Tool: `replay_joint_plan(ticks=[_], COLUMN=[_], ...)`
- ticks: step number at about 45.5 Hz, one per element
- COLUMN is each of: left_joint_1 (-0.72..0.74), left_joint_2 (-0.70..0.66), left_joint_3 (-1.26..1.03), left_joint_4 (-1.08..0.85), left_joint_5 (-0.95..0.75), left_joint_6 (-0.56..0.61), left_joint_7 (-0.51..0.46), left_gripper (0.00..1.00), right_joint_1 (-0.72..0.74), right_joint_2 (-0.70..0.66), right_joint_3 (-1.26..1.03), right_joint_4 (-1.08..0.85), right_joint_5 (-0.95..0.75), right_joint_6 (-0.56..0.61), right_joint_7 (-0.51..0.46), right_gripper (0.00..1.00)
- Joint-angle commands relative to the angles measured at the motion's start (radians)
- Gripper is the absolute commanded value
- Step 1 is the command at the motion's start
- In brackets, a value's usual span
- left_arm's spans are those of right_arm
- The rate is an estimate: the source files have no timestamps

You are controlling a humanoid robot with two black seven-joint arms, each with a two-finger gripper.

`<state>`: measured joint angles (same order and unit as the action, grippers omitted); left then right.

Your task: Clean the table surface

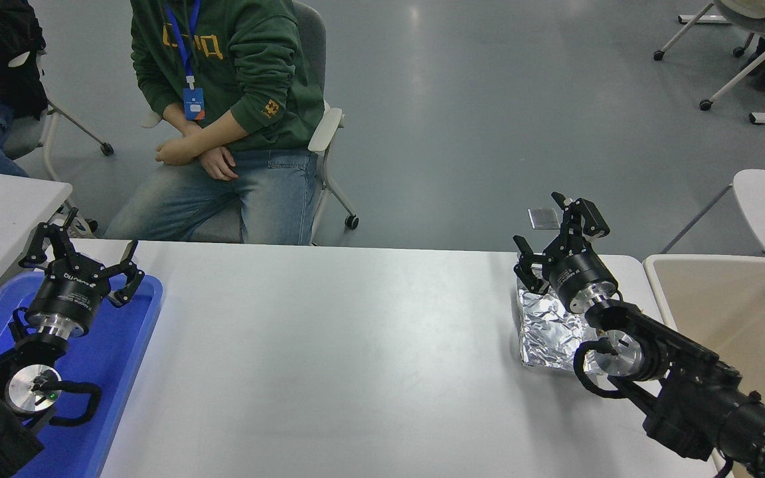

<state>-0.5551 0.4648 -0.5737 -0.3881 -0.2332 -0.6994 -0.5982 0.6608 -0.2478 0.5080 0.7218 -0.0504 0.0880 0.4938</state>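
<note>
A robot arm hangs over a shiny bag on a big white table.

The table [356, 345] fills the middle and bottom of the view; a crinkly silver bag [548, 328] lies on it at about 3 o'clock, near the right edge; the right gripper [555, 232] sits above the far end of the bag with its fingers spread wide and nothing between them; the black arm comes in from 5 o'clock and covers part of the bag; the left gripper [80, 255] is at 9 o'clock over a blue tray [127, 345], fingers spread wide too, holding nothing; a cream bin [728, 292] stands just past the table's right edge at 3 o'clock; a person [230, 99] in a green hoodie and jeans sits on a chair at 11 o'clock, hands together on the lap.
</note>
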Motion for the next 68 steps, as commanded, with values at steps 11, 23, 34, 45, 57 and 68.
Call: replay_joint_plan(ticks=[11,23,34,45,57,68], left_joint_1=[0.0,0.0,0.0,0.0,0.0,0.0], left_joint_2=[0.0,0.0,0.0,0.0,0.0,0.0], left_joint_3=[0.0,0.0,0.0,0.0,0.0,0.0], left_joint_4=[0.0,0.0,0.0,0.0,0.0,0.0], left_joint_5=[0.0,0.0,0.0,0.0,0.0,0.0], left_joint_6=[0.0,0.0,0.0,-0.002,0.0,0.0], left_joint_7=[0.0,0.002,0.002,0.002,0.002,0.002], left_gripper=[1.0,1.0,1.0,1.0,1.0,1.0], right_joint_1=[0.051,0.158,0.26,0.312,0.388,0.454], right_joint_2=[-0.189,-0.43,-0.547,-0.548,-0.536,-0.535], right_joint_3=[-0.327,-0.505,-0.611,-0.73,-0.842,-0.962], right_joint_4=[0.083,0.37,0.568,0.571,0.562,0.521], right_joint_5=[-0.138,-0.137,-0.157,-0.341,-0.459,-0.572], right_joint_6=[-0.059,-0.077,-0.145,-0.209,-0.218,-0.217], right_joint_7=[-0.034,-0.138,-0.179,-0.181,-0.187,-0.202], right_gripper=[1.0,1.0,1.0,1.0,1.0,1.0])
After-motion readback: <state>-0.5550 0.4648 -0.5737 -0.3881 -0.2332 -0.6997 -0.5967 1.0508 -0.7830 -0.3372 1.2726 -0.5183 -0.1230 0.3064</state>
